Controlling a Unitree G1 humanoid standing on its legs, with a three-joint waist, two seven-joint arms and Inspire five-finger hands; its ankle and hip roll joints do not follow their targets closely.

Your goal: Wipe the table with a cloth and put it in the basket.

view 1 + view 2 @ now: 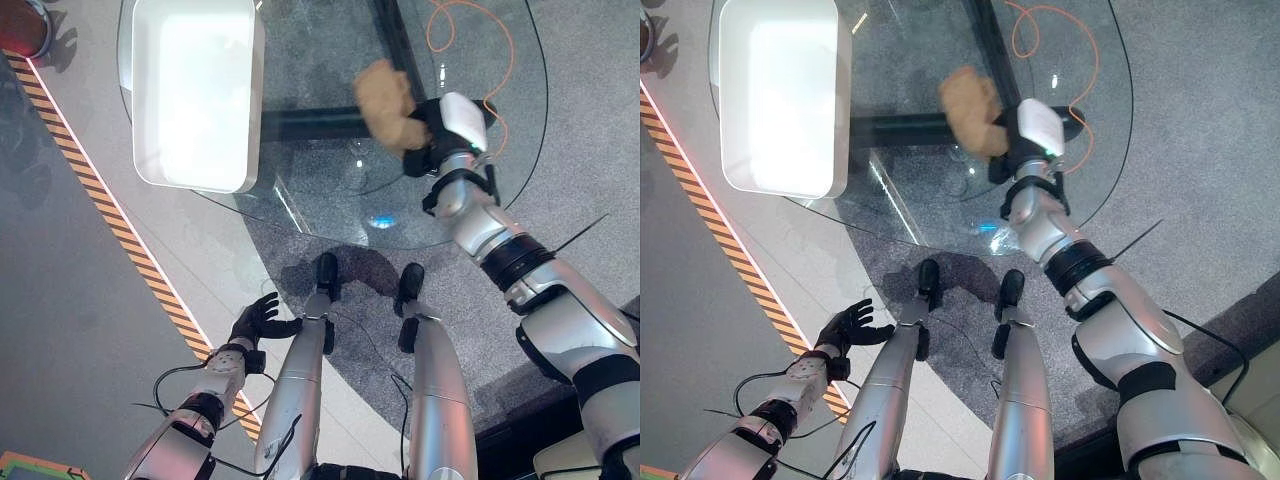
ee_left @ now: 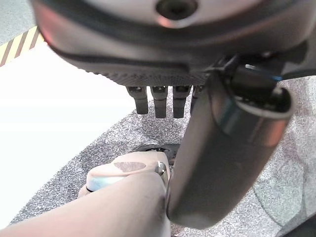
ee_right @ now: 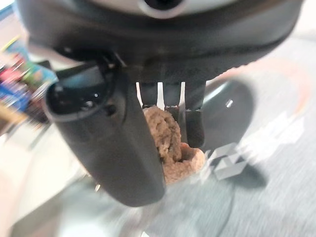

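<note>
Cloth (image 1: 385, 100), a tan bunched piece, is sitting in the right hand (image 1: 440, 135), whose fingers are curling round it above the round glass table (image 1: 330, 190), so that the bunch is facing down to the surface for wiping. I am judging that the wiping is under way or about to begin, because the white rectangular basket (image 1: 195, 165) is standing well apart on the left part of the same table with no cloth in it. Down beside the table, the left hand (image 1: 258, 322) is hanging idle with its fingers relaxed and spread, holding nothing.
</note>
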